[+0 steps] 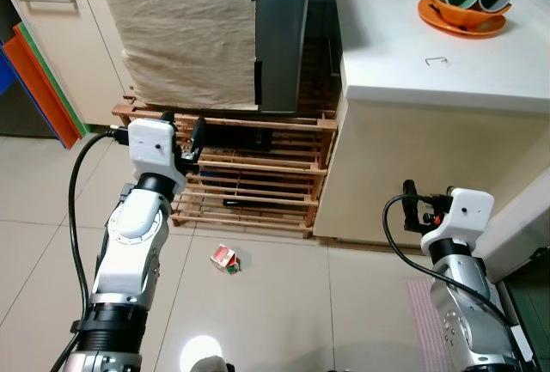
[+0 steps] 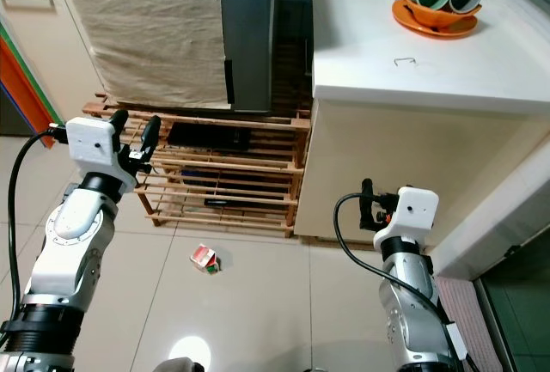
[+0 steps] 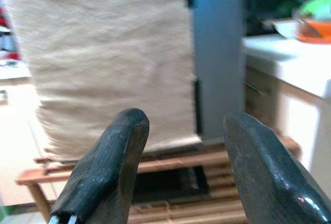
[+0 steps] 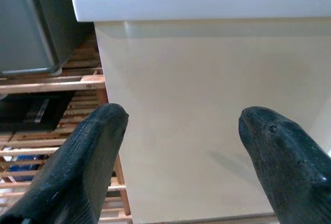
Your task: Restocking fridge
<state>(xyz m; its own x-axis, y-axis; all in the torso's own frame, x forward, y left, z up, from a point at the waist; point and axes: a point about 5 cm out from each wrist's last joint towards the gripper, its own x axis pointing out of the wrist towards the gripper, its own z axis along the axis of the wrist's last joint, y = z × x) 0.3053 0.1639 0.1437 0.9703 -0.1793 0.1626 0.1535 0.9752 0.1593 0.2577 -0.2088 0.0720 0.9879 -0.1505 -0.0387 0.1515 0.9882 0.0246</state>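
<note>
Left gripper [image 1: 182, 131], jaws spread, faces fridge [image 1: 258, 28] at 12 o'clock. Right gripper [image 4: 178, 146], jaws spread, near worktop [image 1: 447, 71] edge. Carton [image 1: 225, 259] on open floor [image 1: 284, 303] between arms.

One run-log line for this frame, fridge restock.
left hand: open, raised toward fridge | right hand: open, facing counter side | small carton: on floor, untouched

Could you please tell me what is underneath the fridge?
The fridge, draped with a beige cloth, stands on a wooden slatted rack. Dark flat things lie on the rack's shelves, too shaded to identify. The cloth hides the fridge's front.
</note>
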